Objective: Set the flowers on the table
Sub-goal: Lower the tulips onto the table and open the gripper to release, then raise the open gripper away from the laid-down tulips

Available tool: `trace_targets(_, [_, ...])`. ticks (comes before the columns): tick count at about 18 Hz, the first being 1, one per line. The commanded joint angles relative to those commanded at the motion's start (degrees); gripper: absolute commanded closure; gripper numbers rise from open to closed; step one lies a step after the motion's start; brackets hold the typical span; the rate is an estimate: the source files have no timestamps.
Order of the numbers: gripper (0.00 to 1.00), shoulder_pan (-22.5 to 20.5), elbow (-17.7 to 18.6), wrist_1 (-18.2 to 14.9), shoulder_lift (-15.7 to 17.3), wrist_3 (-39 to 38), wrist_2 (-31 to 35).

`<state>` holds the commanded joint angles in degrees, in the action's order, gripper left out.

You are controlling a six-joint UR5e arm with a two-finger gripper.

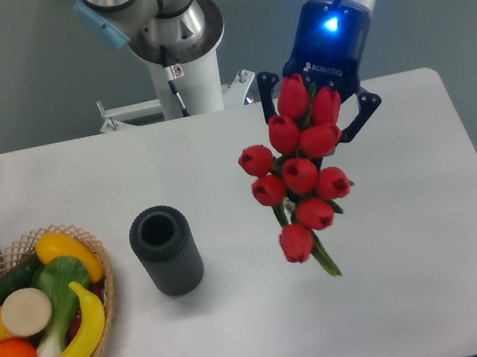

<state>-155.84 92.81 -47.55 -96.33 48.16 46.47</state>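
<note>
Fingers (318, 111) grasp the flowers (303, 176) above the table (426, 231), their tips hidden behind the buds.

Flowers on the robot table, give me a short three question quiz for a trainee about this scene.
1. True or false: the flowers already lie flat on the table.
2. What stands left of the flowers? A) dark ribbed cylinder B) glass jug C) cardboard box
3. Fill in: the banana lies in the wicker ____.

Key
1. False: the tool holds the bunch, buds toward the camera.
2. A, the dark ribbed cylinder.
3. Basket: the basket at the left edge holds the banana.
</note>
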Motion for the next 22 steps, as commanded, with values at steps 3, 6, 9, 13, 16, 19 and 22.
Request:
trace_targets(3, [0.59,1.9,0.2,-0.1,-0.1,-0.2,5.8])
trace_targets(6, [0.59,3.7,1.2,-0.1,-0.4,-0.1,12.4])
trace_targets(9, [0.59,4.5,2.1,-0.2,-1.2,0.1,17.4])
trace_targets(13, [0.59,4.6,3.0,-0.2,-1.4,1.3,20.6])
trace_targets(16, [0.59,5.6,3.5,-0.2,-2.1,2.8,21.6])
trace_targets(19, [0.58,5.7,3.8,-0.2,-2.3,3.0,21.5])
trace_targets(22, [0.00,5.7,3.5,0.2,-3.4,4.6,21.5])
